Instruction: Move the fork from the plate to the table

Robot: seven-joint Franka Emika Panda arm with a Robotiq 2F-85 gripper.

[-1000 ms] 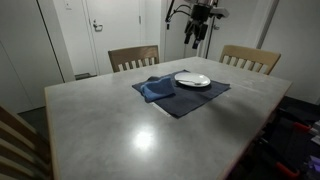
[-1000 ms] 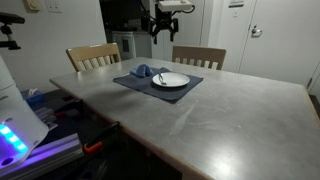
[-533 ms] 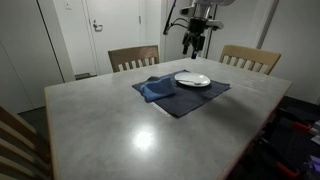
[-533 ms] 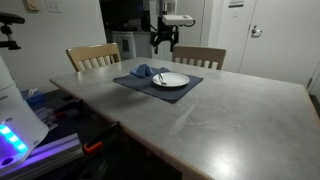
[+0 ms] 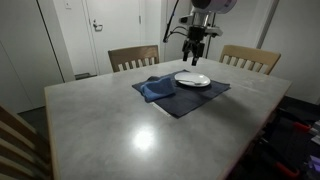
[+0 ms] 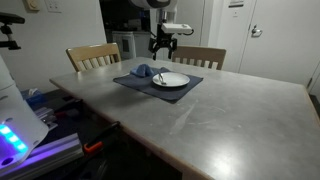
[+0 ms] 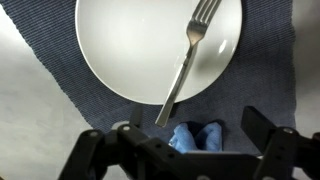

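Fork (image 7: 185, 65) flat on the white plate (image 7: 120, 50), tines toward the top right of the wrist view, handle slanting down-left and poking over the rim above the dark blue placemat (image 7: 265, 70). Pincer (image 7: 180, 150) spread wide, apart from the fork, with the handle end much nearer its left finger than its right. Poised in both exterior views above the plate on the grey worktop (image 5: 110, 120). Crumpled blue cloth (image 7: 195, 137) just beside the plate.

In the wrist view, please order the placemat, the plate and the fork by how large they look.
1. placemat, reaching beyond the plate on both sides, though partly out of frame
2. plate
3. fork, clearly the smallest
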